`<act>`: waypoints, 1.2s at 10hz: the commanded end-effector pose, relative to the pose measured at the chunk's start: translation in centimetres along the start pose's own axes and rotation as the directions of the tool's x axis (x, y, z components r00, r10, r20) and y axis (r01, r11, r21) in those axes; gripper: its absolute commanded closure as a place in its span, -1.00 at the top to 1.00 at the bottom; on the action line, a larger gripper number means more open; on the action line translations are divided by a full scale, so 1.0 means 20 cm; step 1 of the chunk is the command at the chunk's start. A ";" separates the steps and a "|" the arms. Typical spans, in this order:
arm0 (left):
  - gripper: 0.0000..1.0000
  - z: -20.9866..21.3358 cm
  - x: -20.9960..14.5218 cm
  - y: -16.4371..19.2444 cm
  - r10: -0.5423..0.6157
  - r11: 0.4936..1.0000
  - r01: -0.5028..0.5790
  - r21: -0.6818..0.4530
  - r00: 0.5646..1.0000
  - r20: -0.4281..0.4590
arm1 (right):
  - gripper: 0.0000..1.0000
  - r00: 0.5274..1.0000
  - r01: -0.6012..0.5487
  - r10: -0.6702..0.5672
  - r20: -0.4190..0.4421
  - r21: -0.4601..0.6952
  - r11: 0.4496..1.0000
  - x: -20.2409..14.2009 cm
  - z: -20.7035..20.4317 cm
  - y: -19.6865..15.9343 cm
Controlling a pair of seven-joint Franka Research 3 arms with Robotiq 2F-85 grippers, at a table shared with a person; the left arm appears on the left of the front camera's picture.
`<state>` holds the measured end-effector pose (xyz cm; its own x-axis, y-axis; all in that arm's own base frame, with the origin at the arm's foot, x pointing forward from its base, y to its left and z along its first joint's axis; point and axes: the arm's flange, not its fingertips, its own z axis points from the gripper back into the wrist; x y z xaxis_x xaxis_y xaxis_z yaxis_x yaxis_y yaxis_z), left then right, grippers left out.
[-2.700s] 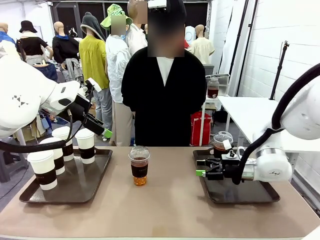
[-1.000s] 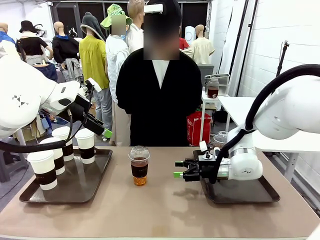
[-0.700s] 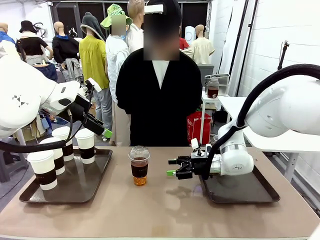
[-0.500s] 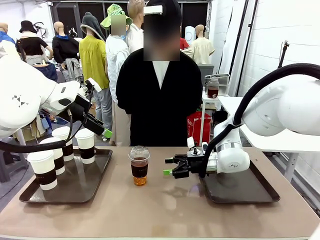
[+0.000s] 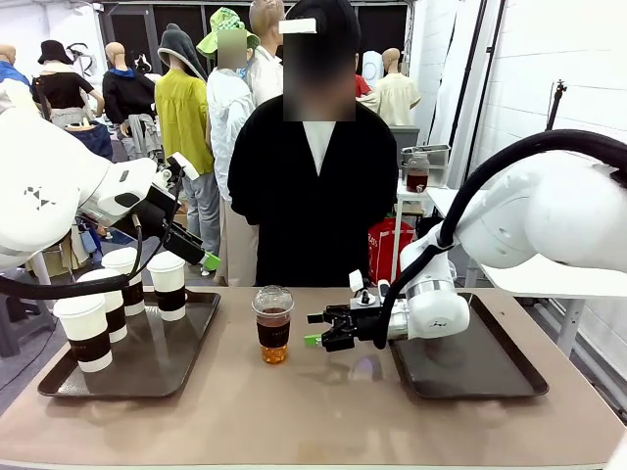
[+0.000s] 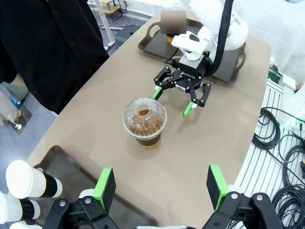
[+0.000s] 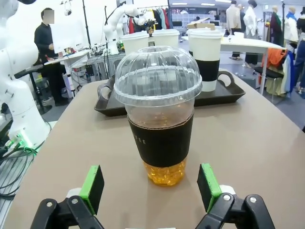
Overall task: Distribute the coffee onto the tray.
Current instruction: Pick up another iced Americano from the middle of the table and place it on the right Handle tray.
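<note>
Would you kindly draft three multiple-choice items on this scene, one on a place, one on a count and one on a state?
1. Where does the clear dome-lidded cup stand?
A. on the left tray
B. on the bare table between the trays
C. on the right tray

2. How many white paper cups stand on the left tray?
A. two
B. six
C. four

3. How is the right end effector?
A. open, aimed at the clear cup
B. shut on the clear cup
C. shut on a paper cup

Key: 1 B, the clear dome-lidded cup stands on the table between the left tray and right tray. 2 C, four white paper cups show there. 3 A, the right end effector has its fingers spread beside the cup.
</note>
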<state>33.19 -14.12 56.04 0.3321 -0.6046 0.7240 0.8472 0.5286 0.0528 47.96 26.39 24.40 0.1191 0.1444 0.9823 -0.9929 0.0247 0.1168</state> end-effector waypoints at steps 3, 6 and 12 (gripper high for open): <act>1.00 0.00 -0.01 0.01 0.004 1.000 -0.004 -0.008 1.000 0.004 | 1.00 0.999 0.051 -0.051 0.004 -0.007 0.999 0.02 -0.15 -0.09; 1.00 0.00 -0.01 0.01 0.004 1.000 -0.004 -0.008 1.000 0.004 | 1.00 0.999 0.043 -0.043 -0.019 -0.004 0.999 0.04 -0.22 -0.12; 1.00 0.00 -0.01 0.01 0.004 1.000 -0.004 -0.008 1.000 0.004 | 1.00 0.998 0.055 -0.054 -0.038 0.026 0.998 0.03 -0.32 -0.12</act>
<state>33.19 -14.12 56.04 0.3321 -0.6046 0.7240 0.8472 0.5286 0.0528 49.72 31.64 24.05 0.1575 0.1663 0.9734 -0.9871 -0.0033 0.1602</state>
